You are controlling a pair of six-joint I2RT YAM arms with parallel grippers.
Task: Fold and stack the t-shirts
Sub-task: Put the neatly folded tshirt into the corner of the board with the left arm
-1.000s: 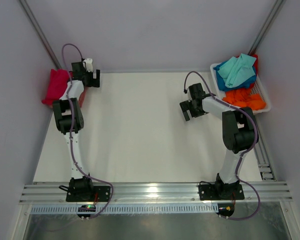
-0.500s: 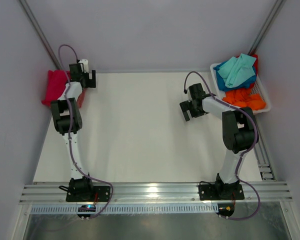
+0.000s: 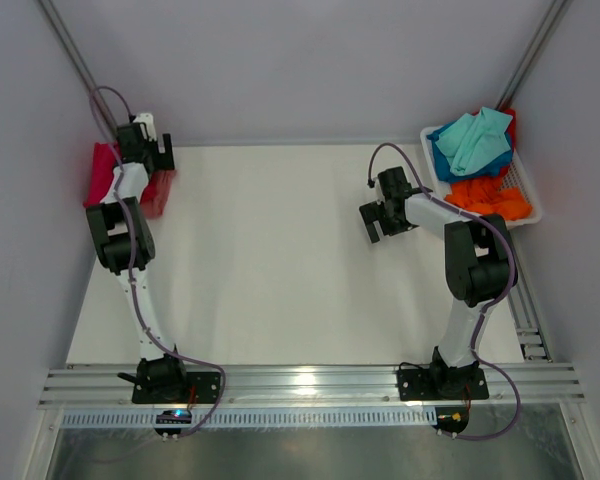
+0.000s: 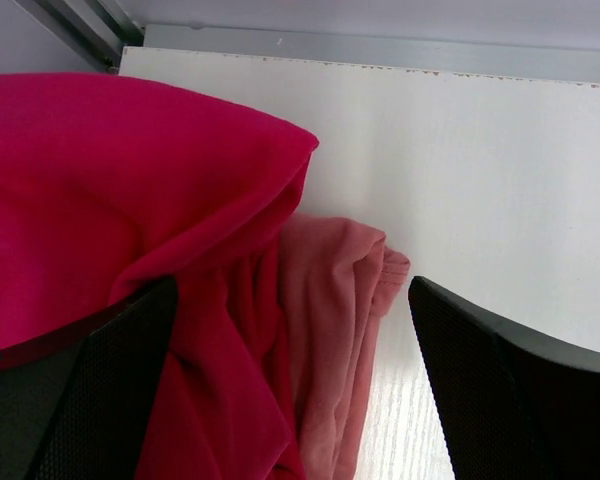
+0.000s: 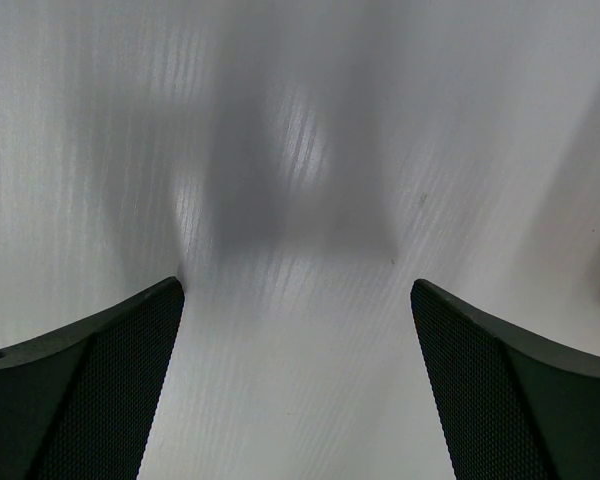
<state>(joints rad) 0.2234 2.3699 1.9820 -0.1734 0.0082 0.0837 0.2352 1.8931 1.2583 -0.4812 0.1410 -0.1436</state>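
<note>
The left gripper (image 4: 292, 300) has its jaws spread wide and holds nothing. It hangs just above the crumpled crimson t-shirt (image 4: 100, 180) and the salmon pink t-shirt (image 4: 325, 265) tucked partly beneath it, both in the far left corner of the table (image 4: 500, 160). The right gripper (image 5: 296, 290), equally wide and empty, hangs over bare tabletop near the white basket (image 3: 528, 190) at the far right, where a teal t-shirt (image 3: 477, 140), a blue t-shirt (image 3: 442, 162) and an orange t-shirt (image 3: 490, 197) lie heaped
</note>
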